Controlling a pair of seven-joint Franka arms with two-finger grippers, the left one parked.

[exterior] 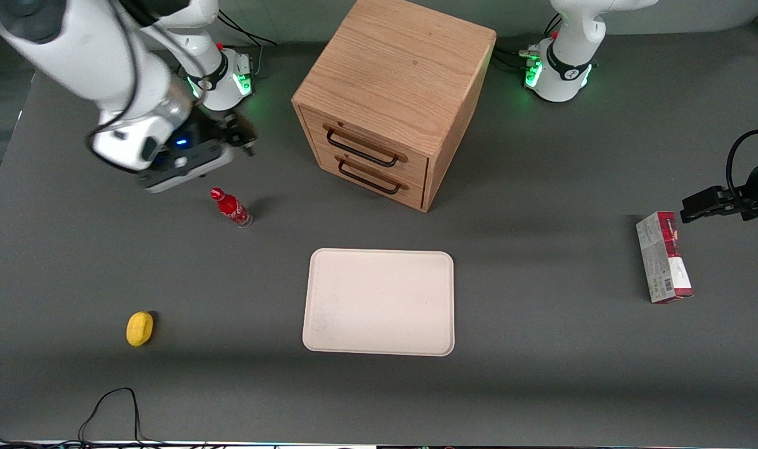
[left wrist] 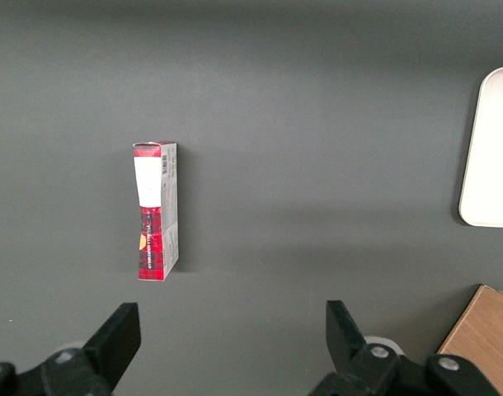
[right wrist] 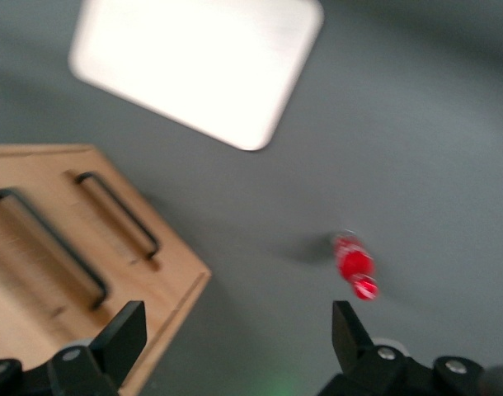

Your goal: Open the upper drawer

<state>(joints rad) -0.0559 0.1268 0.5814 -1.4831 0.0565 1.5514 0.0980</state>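
The upper drawer (exterior: 369,144) sits shut in the wooden cabinet (exterior: 394,68), right above the lower drawer (exterior: 372,176); nothing is pulled out yet, so all the work is left; the gripper (right wrist: 235,330) hangs apart from it, above the red bottle (exterior: 231,207), fingers spread wide, holding nothing.

claw (right wrist: 235,334) open | upper drawer (right wrist: 37,256) shut | red bottle (right wrist: 354,268) upright
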